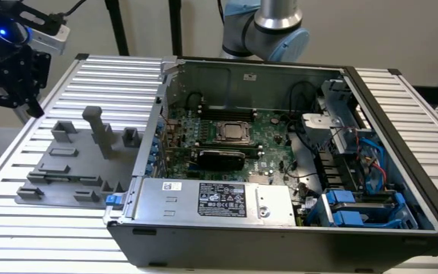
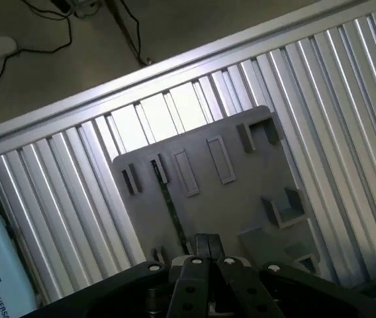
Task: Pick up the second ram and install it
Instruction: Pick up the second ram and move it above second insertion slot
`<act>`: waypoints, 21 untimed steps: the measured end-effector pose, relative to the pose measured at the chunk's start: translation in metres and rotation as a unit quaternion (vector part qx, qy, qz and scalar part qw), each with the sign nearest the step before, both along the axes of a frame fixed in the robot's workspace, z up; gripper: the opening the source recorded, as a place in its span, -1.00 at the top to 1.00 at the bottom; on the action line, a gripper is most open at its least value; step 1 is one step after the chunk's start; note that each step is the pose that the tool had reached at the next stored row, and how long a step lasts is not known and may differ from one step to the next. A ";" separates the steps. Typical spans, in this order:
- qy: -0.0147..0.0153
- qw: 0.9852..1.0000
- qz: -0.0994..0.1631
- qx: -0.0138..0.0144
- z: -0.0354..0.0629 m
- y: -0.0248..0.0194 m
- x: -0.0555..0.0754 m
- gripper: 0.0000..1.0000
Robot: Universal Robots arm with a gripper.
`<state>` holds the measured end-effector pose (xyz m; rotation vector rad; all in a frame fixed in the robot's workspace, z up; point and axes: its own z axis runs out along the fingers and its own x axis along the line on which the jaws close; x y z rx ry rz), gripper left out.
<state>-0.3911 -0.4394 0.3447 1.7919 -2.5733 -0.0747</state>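
The second ram (image 2: 169,202) is a thin dark-green stick seen edge-on. It stands on the grey fixture plate (image 2: 241,199), running from a small holder toward my fingers. My gripper (image 2: 208,250) hangs above the plate's near end with its black fingers together and nothing between them. From the exterior view, the gripper (image 1: 29,107) hovers well above the table, beyond the fixture plate (image 1: 74,171) at the exterior view's left. The motherboard (image 1: 268,134) with its square silver processor (image 1: 232,132) lies inside the open computer case (image 1: 405,148).
A tall grey post (image 1: 97,128) and several low holders rise from the fixture plate. The case holds a silver power supply (image 1: 211,200) at its front and blue drive bays (image 1: 364,208) at the exterior view's right. The arm's base (image 1: 276,28) stands behind the case on the ribbed metal table (image 1: 21,234).
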 end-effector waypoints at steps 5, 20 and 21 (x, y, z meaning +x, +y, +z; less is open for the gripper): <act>0.000 0.999 0.044 0.000 -0.0020 0.0000 0.000 0.79; -0.001 0.994 0.107 0.000 -0.0095 -0.0109 0.000 0.79; -0.002 0.994 0.111 0.000 -0.0106 -0.0115 0.000 0.79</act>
